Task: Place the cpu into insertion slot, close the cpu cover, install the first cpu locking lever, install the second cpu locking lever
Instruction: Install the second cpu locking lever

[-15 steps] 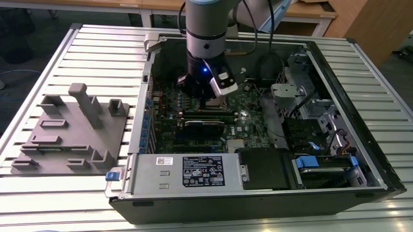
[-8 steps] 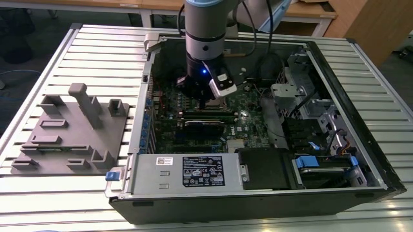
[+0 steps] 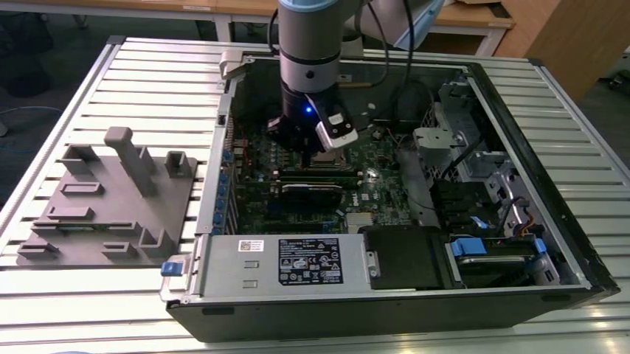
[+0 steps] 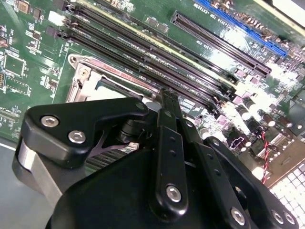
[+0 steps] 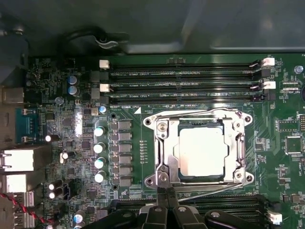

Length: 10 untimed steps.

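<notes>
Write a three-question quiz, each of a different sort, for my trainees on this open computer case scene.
1. True or false: the cpu already lies in the insertion slot.
2. The tool hangs beside which edge of the socket? A) the edge away from the long memory slots B) the edge next to them
3. Fill in: the cpu cover lies ___ over the socket.

Key: 1 true; 2 B; 3 closed

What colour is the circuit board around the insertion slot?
Green. The circuit board around the insertion slot shows best in the first wrist view.
</notes>
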Each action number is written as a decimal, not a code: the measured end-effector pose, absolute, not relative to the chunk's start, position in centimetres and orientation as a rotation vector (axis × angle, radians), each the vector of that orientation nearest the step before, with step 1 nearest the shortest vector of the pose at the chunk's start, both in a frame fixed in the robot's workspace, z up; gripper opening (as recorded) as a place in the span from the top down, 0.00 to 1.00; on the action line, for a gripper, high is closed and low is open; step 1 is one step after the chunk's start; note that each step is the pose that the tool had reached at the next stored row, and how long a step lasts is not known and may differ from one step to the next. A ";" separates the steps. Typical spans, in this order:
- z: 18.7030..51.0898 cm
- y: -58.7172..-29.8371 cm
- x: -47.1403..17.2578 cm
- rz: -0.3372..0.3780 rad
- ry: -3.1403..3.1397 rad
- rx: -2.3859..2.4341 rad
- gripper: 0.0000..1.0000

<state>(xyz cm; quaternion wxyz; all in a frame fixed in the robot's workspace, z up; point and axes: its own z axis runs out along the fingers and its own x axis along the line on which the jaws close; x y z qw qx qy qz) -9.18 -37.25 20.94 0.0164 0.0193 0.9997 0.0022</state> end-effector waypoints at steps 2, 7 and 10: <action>20.9 -37.3 -9.2 0.007 3.108 0.060 0.89; 20.9 -37.4 -9.3 0.007 3.108 0.060 0.89; 20.9 -37.5 -9.3 0.007 3.108 0.060 0.89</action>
